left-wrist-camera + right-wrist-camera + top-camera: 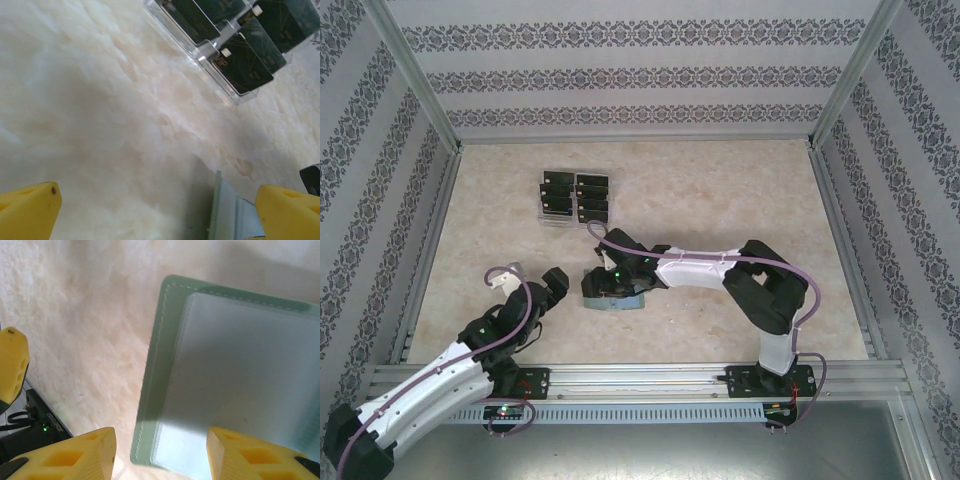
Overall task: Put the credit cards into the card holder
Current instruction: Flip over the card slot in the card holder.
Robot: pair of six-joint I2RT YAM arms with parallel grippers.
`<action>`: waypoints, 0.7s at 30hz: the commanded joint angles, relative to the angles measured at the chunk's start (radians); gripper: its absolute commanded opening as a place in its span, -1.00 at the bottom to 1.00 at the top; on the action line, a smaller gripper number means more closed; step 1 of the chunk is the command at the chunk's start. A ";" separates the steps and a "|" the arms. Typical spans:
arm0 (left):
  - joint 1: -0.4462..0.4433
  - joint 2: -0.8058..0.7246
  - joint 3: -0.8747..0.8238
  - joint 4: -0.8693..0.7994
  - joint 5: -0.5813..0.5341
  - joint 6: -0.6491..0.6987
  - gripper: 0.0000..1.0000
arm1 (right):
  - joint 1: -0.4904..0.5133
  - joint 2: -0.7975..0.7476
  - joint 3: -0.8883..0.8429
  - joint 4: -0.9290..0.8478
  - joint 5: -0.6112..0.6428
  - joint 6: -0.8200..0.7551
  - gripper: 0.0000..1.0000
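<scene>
The credit cards (575,193) are black and lie in rows in a clear tray at the back left; in the left wrist view the credit cards (243,59) sit at the top right. The grey-green card holder (617,299) lies flat mid-table. My right gripper (605,283) hovers over it. In the right wrist view the card holder (230,360) lies below the right gripper (160,452), whose jaws stand apart astride its near corner, gripping nothing. My left gripper (554,289) is just left of the holder. The left gripper (160,205) is wide open, with the holder's edge (227,212) by its right finger.
The clear plastic tray (212,55) holds the cards at the back of the marble-patterned table (720,190). Patterned walls and metal rails enclose the table on three sides. A yellow fingertip of the left gripper (12,365) shows at the right wrist view's left edge.
</scene>
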 commanded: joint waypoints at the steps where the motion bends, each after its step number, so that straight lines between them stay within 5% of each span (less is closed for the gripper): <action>1: -0.010 -0.017 0.022 -0.117 -0.047 -0.005 1.00 | 0.017 0.054 0.052 0.001 -0.019 0.020 0.02; 7: -0.010 0.056 0.084 -0.083 -0.015 0.069 1.00 | 0.011 0.078 0.068 0.027 -0.056 0.043 0.03; 21: -0.010 0.382 0.283 0.056 0.180 0.303 1.00 | -0.195 -0.316 -0.057 -0.110 0.017 -0.056 0.05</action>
